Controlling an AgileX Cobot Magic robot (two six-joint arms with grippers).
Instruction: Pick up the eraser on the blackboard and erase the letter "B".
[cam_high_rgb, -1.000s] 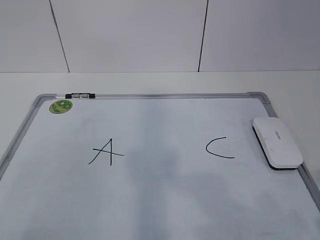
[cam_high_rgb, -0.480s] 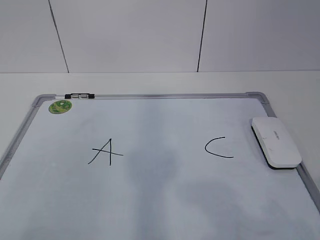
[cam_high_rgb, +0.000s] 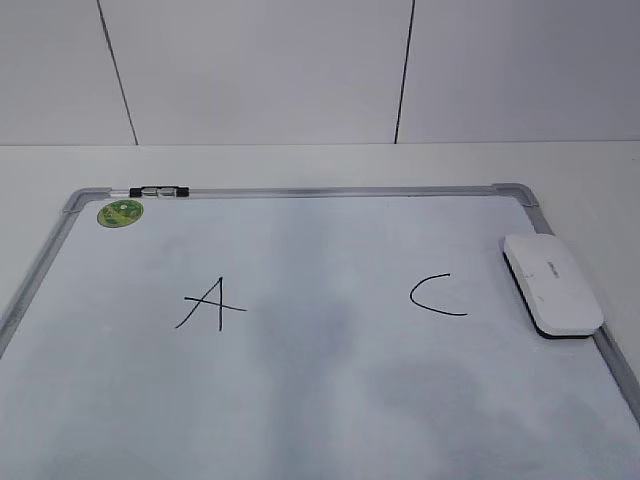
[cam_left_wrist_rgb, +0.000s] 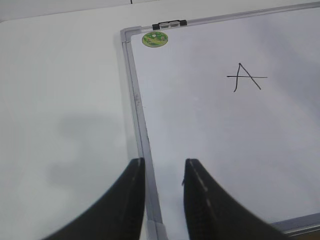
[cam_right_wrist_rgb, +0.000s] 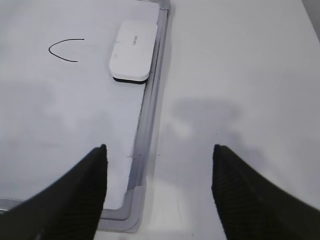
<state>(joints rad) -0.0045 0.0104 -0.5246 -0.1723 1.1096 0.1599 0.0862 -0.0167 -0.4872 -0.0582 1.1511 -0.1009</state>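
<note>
You're at a bare robot test bench, lab-like rather than a home. Plain white worktop (cam_high_rgb: 300, 160), white panelled wall (cam_high_rgb: 260, 70) with dark seams behind. Only a framed whiteboard (cam_high_rgb: 300, 400) lying flat, green round sticker (cam_high_rgb: 121, 212) in its corner. No furnishings or decor visible.
</note>
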